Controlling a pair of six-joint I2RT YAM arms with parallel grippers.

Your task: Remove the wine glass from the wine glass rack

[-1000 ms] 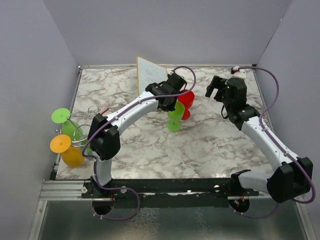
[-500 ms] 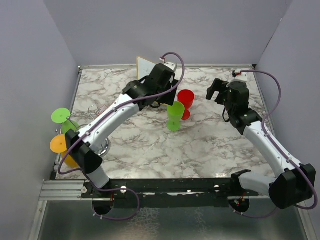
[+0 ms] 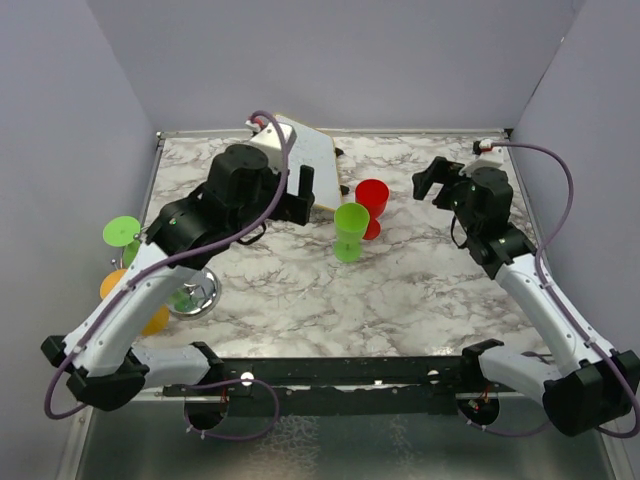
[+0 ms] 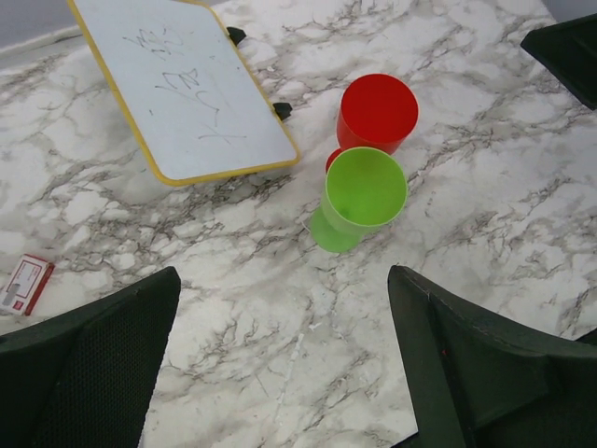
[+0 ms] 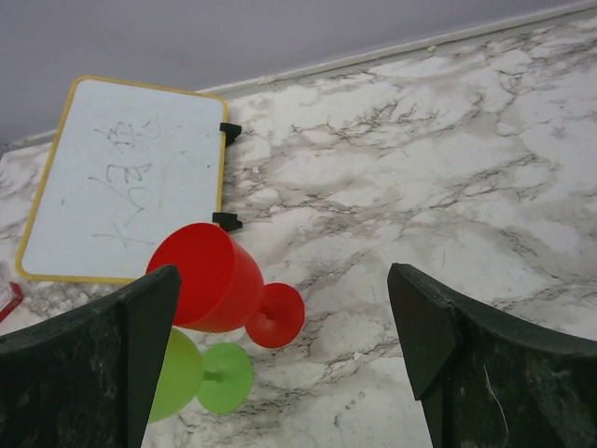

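the left arm (image 3: 110, 325) rises from the lower left of the top view and bends toward the centre, with the left gripper (image 3: 300, 190) raised over the marble table (image 3: 420, 290) just in front of the tilted whiteboard (image 3: 312, 158). in the left wrist view its 2 fingers (image 4: 93, 373) stand spread wide with nothing between them but table. the right arm (image 3: 540, 300) reaches up the right side, and the right gripper (image 3: 432, 180) hangs at the upper right, its fingers (image 5: 485, 364) also spread wide and holding nothing. a green wine glass (image 3: 350, 228) stands upright near the centre of the table, its bowl showing only plain green inside. a red wine glass (image 3: 372, 203) stands just behind it; whether the 2 touch i cannot tell. the green wine glass sits right of the left gripper in the top view, apart from it, and above the gap between the fingers in the left wrist view. the wine glass rack (image 3: 195, 293) stands at the left edge, partly hidden by the left arm, with a second green glass (image 3: 122, 232) and an orange glass (image 3: 150, 320) on its wire arms, well apart from both grippers.
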